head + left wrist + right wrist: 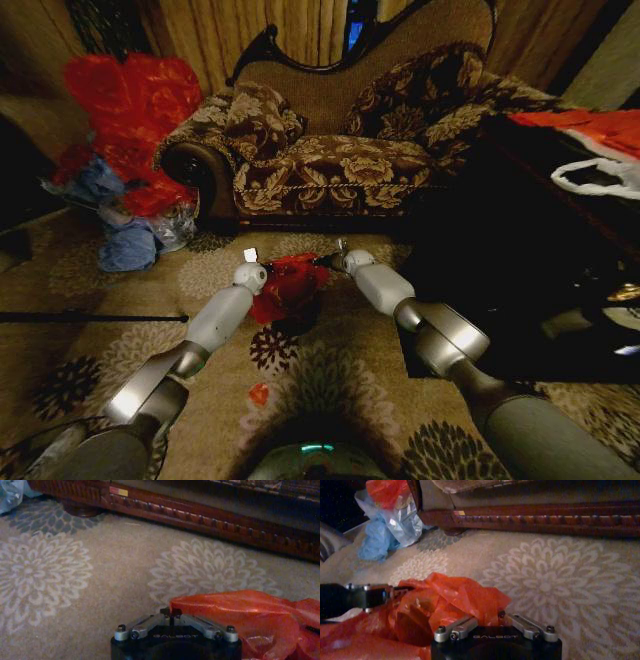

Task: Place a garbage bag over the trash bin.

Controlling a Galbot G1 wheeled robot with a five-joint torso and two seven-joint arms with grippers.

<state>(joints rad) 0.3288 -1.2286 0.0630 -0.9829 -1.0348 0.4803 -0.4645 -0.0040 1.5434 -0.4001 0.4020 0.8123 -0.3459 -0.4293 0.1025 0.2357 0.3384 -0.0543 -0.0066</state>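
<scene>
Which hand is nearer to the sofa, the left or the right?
Right, slightly. The right hand holds the garbage bag on the side closer to the sofa; the left hand grips its other edge.

You face a brown floral-upholstered sofa with a dark carved wooden frame (330,150), standing on a beige carpet patterned with pale flower medallions (330,380). Tan curtains (260,30) hang behind it, and a large black low desk (520,260) sits at your right in dim, warm light.
</scene>
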